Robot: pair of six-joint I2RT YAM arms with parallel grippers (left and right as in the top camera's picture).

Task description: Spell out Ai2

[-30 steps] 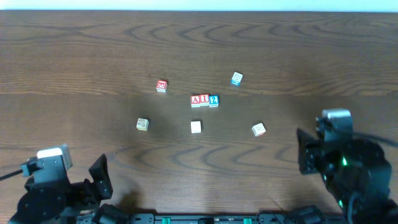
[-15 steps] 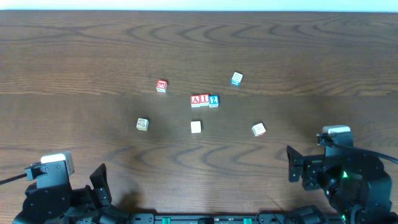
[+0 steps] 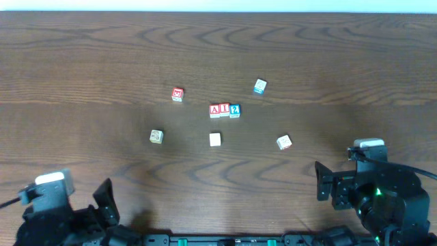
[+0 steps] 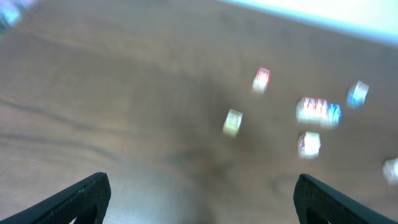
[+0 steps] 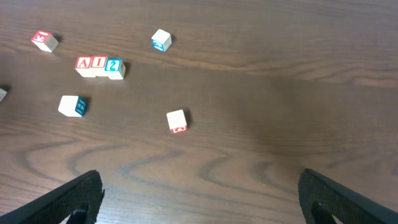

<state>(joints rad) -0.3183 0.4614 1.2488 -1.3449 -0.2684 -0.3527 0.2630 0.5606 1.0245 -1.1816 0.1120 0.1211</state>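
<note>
Together, red A (image 3: 215, 109), red I (image 3: 224, 109) and blue 2 (image 3: 235, 110) touch.

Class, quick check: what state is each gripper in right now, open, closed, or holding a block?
Left gripper: open, holding nothing.
Right gripper: open, holding nothing.

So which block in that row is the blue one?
The 2 block, at the row's right end; the A block and I block beside it have red lettering.
</note>
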